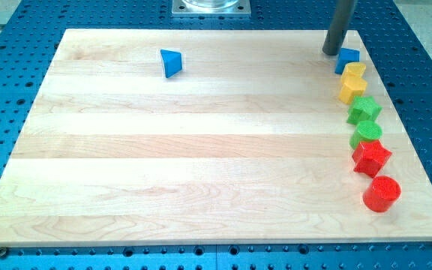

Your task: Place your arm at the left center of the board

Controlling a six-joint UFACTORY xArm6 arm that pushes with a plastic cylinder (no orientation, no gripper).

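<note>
My tip (pixel 331 52) sits near the top right corner of the pale wooden table (pixel 201 150), just to the view's left of a small blue cube-like plastic block (pixel 347 58), close beside it; I cannot tell whether they touch. There is no hand on this rig, only the straight dark rod, so nothing can open, close or grip.

The task has no block of its own: its goal is the left centre of the table, a bare stretch of wood midway down the view's left edge, well apart from the tip.

Down the view's right edge runs a column of blocks: below the blue cube lie two yellow plastic blocks, one rounded and one hexagonal, a green star-like block (pixel 364 110), a green rounded block (pixel 368 133), a red star-like block (pixel 371 157) and a red cylinder (pixel 382 193). A blue wedge-shaped block (pixel 171 62) stands alone towards the top left.

These blocks look light, stiff and easy to slide on smooth wood, so any brush would shift them. There is nothing to take hold of; I judge a diagonal sweep passing below the blue wedge best.
</note>
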